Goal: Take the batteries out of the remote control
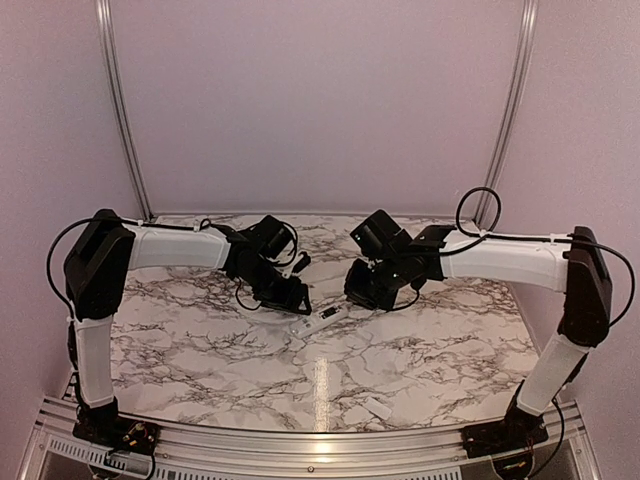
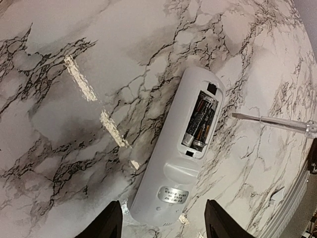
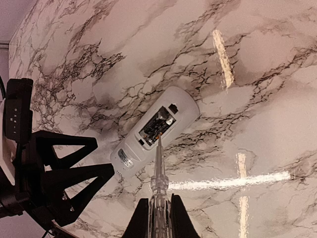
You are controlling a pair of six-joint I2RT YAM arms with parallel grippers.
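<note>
The remote control (image 2: 168,168) lies face down on the marble table, its back compartment uncovered. Two dark batteries (image 2: 199,124) sit side by side inside it. My left gripper (image 2: 163,210) is open, with a finger on either side of the remote's near end and a gap between each finger and the remote. My right gripper (image 3: 159,220) is shut on a thin silvery screwdriver-like tool (image 3: 158,173). The tool's tip is in the air, not touching the remote. In the top view the remote control (image 1: 325,320) lies between the left gripper (image 1: 297,303) and the right gripper (image 1: 362,298).
A small white flat cover piece (image 1: 378,408) lies near the table's front edge on the right. The left arm's black fingers (image 3: 64,183) fill the lower left of the right wrist view. Walls close in the back and sides.
</note>
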